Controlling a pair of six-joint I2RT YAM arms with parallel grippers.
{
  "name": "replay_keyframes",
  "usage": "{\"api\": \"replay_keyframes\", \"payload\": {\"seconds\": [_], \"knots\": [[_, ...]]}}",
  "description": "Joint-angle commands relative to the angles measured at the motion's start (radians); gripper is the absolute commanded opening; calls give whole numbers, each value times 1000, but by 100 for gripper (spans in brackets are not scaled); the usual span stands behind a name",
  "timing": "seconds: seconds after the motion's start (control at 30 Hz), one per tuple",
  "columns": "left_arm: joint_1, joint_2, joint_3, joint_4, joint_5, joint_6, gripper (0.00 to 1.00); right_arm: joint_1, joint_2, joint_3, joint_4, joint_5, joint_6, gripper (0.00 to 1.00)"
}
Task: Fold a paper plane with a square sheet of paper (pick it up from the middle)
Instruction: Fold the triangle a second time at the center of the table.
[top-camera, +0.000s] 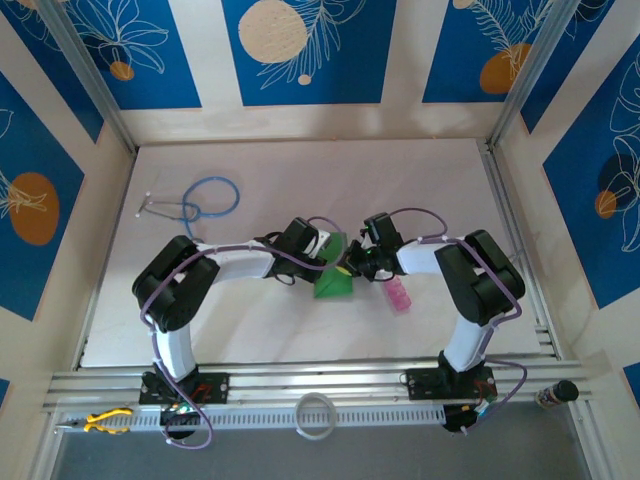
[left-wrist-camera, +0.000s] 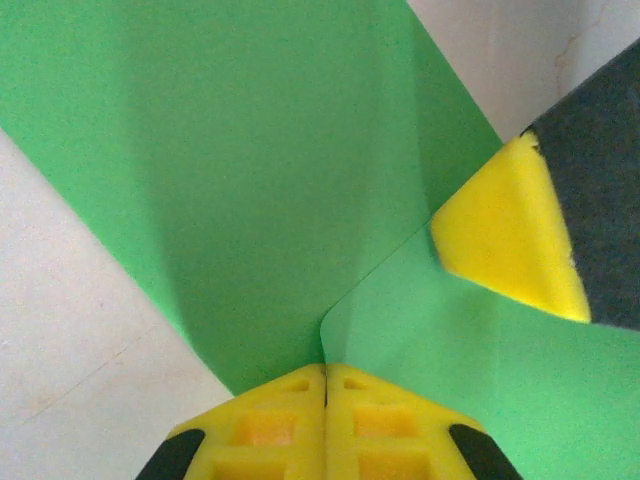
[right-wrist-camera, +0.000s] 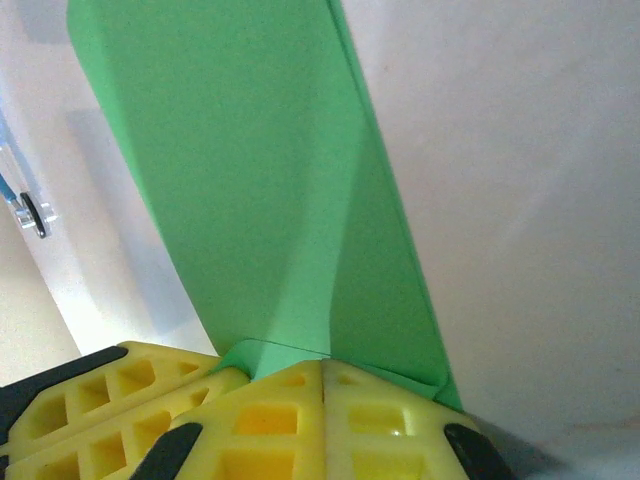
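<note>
Now | green sheet (top-camera: 335, 283): one | pink bottle (top-camera: 399, 296): one | stethoscope (top-camera: 188, 205): one

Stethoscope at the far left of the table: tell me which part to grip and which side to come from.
Take the stethoscope by its blue tube, coming straight down from above. It lies flat on the table, so nothing can slide under it sideways. The tube's open loop leaves bare table on both sides, probably enough to straddle and pinch.
</note>
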Motion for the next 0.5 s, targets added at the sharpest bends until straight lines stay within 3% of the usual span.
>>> {"api": "replay_keyframes", "payload": {"seconds": [0.0,0.23,0.47], "knots": [[8,31,-1,-53,8,4,2,-26,-46,-5,-26,-22,-19,0],[8,29,0,-56,9,6,2,-52,-35,9,-14,-48,-27,0],[8,25,-3,-58,9,4,2,-46,2,-40,-41,35,-13,0]]}}
